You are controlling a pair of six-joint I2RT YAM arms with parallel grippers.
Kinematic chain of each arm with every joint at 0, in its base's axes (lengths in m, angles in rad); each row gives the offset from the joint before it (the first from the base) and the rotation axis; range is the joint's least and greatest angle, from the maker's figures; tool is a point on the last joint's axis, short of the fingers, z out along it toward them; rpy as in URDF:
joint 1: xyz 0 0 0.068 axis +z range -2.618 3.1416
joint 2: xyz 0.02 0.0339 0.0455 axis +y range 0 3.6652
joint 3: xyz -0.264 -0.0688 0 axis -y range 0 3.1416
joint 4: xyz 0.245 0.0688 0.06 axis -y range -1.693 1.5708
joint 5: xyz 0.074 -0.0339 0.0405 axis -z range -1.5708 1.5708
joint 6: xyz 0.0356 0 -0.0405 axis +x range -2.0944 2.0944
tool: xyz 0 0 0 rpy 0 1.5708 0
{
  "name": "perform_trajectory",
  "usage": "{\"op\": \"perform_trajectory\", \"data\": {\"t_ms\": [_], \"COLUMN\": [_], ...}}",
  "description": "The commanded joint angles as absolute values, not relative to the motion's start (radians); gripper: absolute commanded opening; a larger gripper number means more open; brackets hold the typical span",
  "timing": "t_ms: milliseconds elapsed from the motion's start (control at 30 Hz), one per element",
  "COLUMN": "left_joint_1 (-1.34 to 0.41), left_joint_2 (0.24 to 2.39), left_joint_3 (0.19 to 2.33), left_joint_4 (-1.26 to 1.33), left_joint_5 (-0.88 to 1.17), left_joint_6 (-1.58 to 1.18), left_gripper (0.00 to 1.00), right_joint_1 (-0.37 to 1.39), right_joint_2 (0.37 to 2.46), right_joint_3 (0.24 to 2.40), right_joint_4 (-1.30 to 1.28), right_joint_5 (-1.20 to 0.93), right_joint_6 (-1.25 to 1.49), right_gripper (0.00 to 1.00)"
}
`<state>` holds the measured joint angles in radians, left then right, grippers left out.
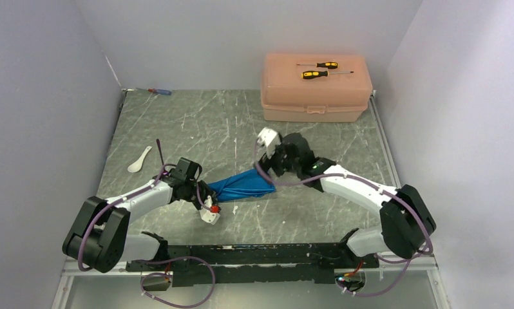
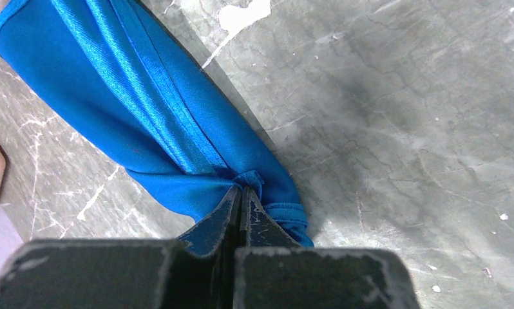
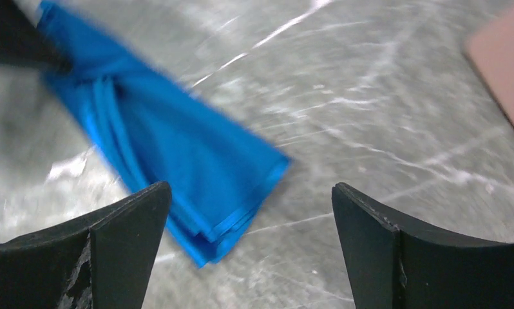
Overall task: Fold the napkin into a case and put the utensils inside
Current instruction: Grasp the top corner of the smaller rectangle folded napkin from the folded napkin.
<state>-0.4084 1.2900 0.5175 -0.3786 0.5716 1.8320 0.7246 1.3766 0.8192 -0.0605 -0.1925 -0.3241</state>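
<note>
The left gripper has its jaws pressed together on one bunched end of the napkin, the blue cloth pinched right at the fingertips and gathered into pleats there. The right gripper stands with its jaws wide apart and holds nothing. The napkin's other end, a neater stack of folded layers, lies on the table just ahead of its left finger and does not touch it. In the top view the napkin is a long, narrow, folded strip stretched between the two grippers, near the middle of the table and closer to its near edge than its far one. The white spoon lies by the left edge, with a thin dark purple fork just beside it, both well apart from the cloth. A peach box sits shut in the far right corner, its inside hidden, with two yellow-handled screwdrivers lying on its lid. A small blue-handled screwdriver rests at the far left corner.
</note>
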Motion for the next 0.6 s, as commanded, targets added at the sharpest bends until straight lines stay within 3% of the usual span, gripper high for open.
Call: {"op": "perform_trajectory", "data": {"t_ms": [0, 67, 133, 300, 467, 567], "left_joint_1": [-0.395, -0.394, -0.394, -0.389, -0.388, -0.388], "left_joint_2": [1.323, 1.322, 1.317, 1.315, 1.318, 1.316], "left_joint_3": [0.488, 0.486, 0.482, 0.470, 0.467, 0.465], "left_joint_4": [-0.490, -0.488, -0.488, -0.466, -0.447, -0.442], "left_joint_5": [0.555, 0.562, 0.564, 0.554, 0.558, 0.560], "left_joint_6": [1.846, 1.847, 1.842, 1.835, 1.838, 1.839], "left_gripper": [0.03, 0.03, 0.03, 0.03, 0.03, 0.03], "right_joint_1": [0.557, 0.504, 0.503, 0.624, 0.651, 0.692], "right_joint_2": [1.367, 1.409, 1.405, 1.319, 1.423, 1.477], "right_joint_3": [0.856, 0.855, 0.841, 0.777, 0.910, 0.910], "right_joint_4": [0.175, 0.189, 0.202, 0.163, -0.119, -0.104], "right_joint_5": [-0.172, -0.307, -0.310, -0.354, -0.582, -0.592], "right_joint_6": [0.162, 0.156, 0.110, -0.257, -0.426, -0.463], "right_gripper": [1.00, 1.00, 1.00, 0.99, 0.82, 0.81]}}
